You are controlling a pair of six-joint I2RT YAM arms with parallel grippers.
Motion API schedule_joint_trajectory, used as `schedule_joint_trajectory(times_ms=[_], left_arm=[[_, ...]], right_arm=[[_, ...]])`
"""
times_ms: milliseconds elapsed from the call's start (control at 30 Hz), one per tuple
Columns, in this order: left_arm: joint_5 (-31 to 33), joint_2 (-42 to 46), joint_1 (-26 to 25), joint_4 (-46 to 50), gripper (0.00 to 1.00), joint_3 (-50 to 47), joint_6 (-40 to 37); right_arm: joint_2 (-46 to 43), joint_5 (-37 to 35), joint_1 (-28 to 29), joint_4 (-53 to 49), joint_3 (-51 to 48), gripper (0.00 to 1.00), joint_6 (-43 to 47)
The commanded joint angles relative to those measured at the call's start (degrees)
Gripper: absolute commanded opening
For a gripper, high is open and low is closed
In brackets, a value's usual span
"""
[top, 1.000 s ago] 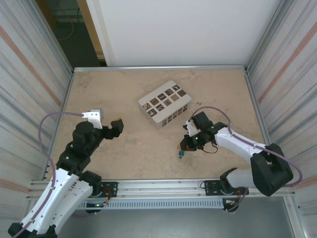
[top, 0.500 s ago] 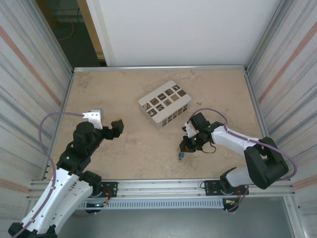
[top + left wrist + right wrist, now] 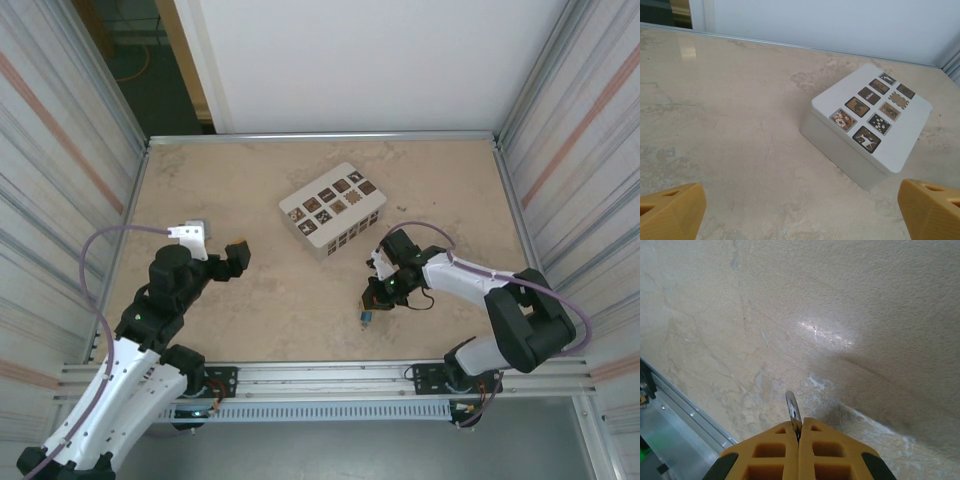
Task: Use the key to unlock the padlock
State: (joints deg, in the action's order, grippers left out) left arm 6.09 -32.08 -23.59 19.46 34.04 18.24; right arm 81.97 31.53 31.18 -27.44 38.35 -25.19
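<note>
right end effector (image 3: pixel 799 426) pinched shut on a silvery loop (image 3: pixel 792 410), blue padlock (image 3: pixel 367 318) right by it, we see that arm's elbow swung inward since before, left end effector (image 3: pixel 237 255) unmoved, gaping, holding nothing

A white box (image 3: pixel 867 125) with two rows of small brown picture squares on its lid sits on the beige marbled table (image 3: pixel 730 135). The left gripper (image 3: pixel 800 212) hangs near it, yellow fingertips (image 3: pixel 670 212) spread wide.

A robotics lab cell: beige marbled tabletop (image 3: pixel 280 310), aluminium rail (image 3: pixel 330 372) along its near edge, ribbed metal side walls (image 3: pixel 60 170), white far panel (image 3: pixel 370 60).
</note>
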Motion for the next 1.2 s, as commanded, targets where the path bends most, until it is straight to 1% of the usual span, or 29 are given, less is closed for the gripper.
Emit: schedule_joint_trajectory(times_ms=[0,167,467,733,1033,1167], left_arm=[[1.0,0.0,0.4,-1.1,0.99,-0.1,0.5],[1.1,-0.1,0.4,-1.1,0.99,-0.1,0.5],[1.0,-0.2,0.4,-1.2,0.99,0.1,0.5],[1.0,-0.3,0.4,-1.1,0.99,0.1,0.5],[0.9,-0.3,0.3,-1.1,0.99,0.0,0.6],[0.9,-0.5,0.4,-1.2,0.99,0.1,0.7]], right_arm=[[0.9,-0.1,0.5,-1.2,0.0,0.00,0.1],[0.9,-0.4,0.5,-1.4,0.2,0.01,0.1],[0.6,-1.3,0.5,-2.3,0.6,0.14,0.2],[0.0,-1.7,0.5,-2.8,1.0,0.22,0.4],[-1.9,-3.0,0.5,-3.6,1.1,0.27,0.4],[-3.2,-4.2,0.5,-4.3,1.4,0.32,0.4]])
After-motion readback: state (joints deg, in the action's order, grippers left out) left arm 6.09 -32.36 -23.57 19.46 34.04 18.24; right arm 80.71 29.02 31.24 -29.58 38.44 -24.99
